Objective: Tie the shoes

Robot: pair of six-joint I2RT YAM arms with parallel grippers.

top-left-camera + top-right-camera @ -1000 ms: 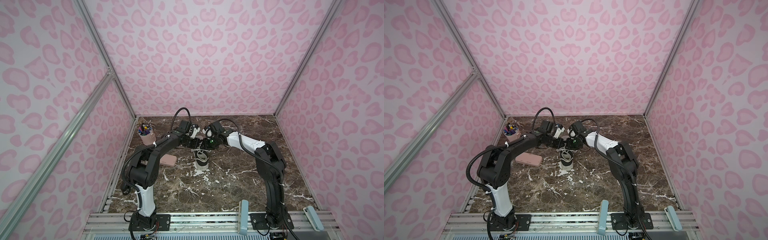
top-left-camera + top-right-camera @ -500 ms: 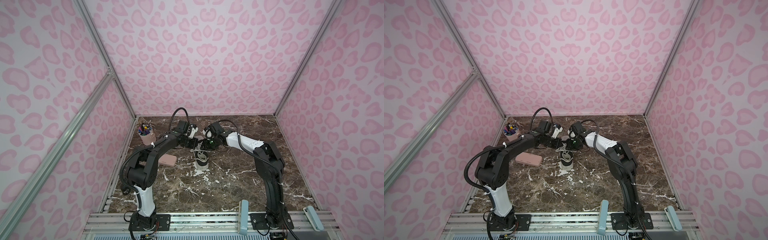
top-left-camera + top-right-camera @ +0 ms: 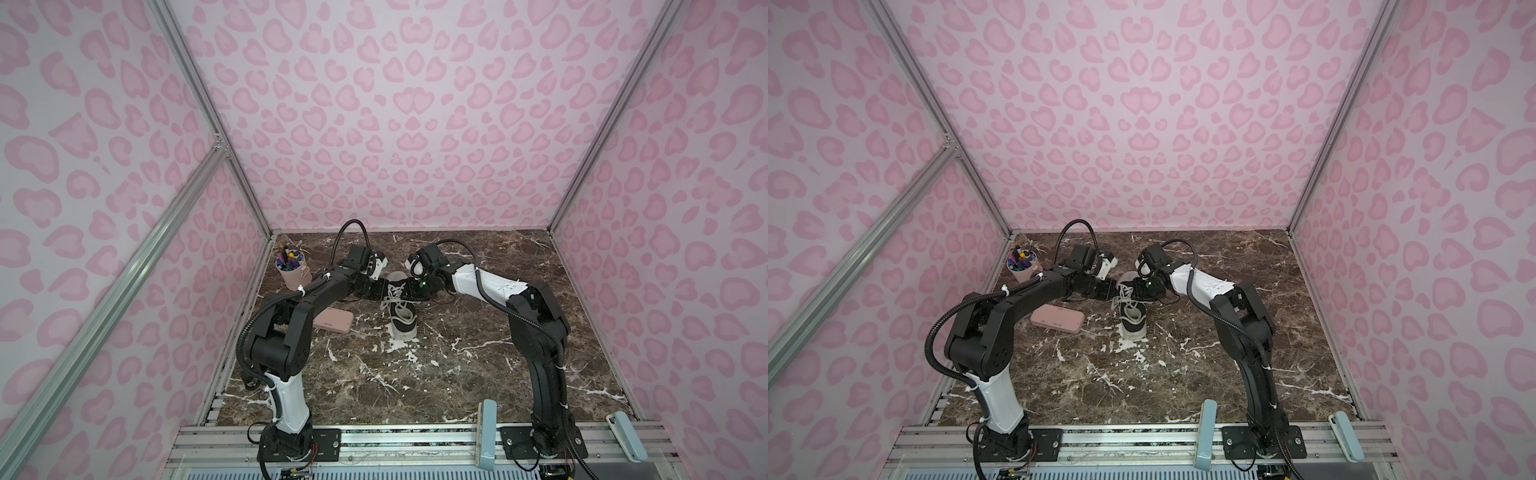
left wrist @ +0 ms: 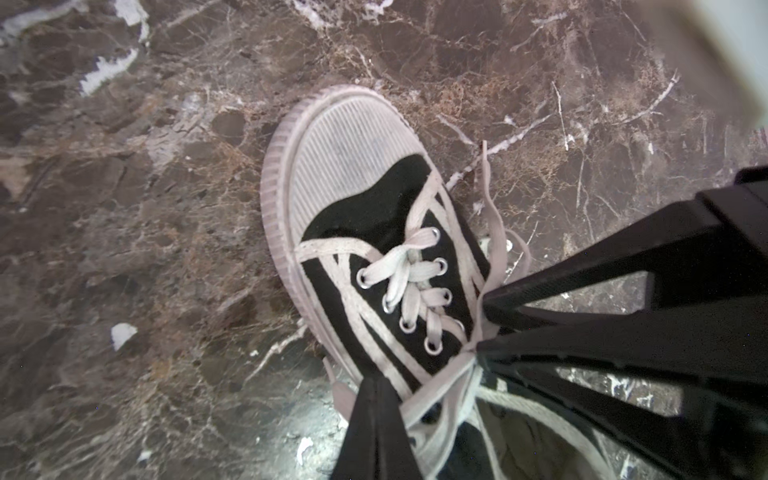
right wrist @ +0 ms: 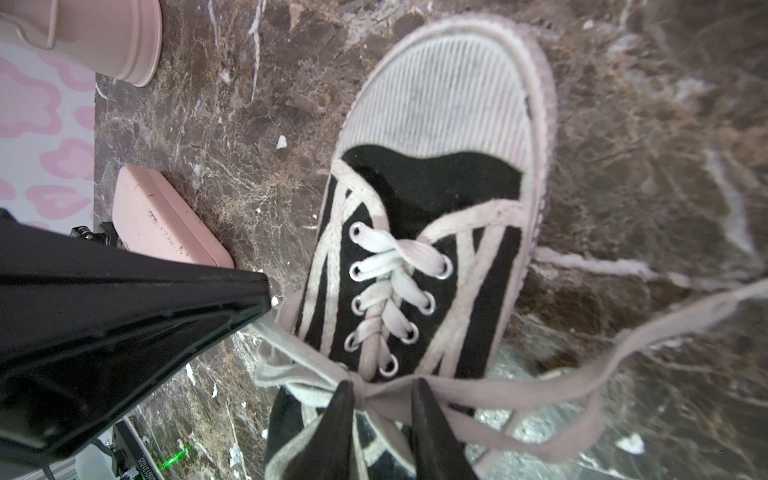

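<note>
The black shoe with a white toe cap stands on the marble, its toe toward the back wall. Its white laces are crossed into a knot above the top eyelets. My left gripper is at the shoe's left side, shut on a lace strand near its end. My right gripper hangs over the shoe's opening. Its jaws stand a little apart, astride the lace right at the knot. A long lace loop trails off to one side.
A pink cup of pens stands at the back left. A flat pink case lies left of the shoe, under my left arm. Two pale blue holders stand on the front rail.
My left gripper has drawn slightly to the left with the lace. The right gripper and the shoe have barely moved.
</note>
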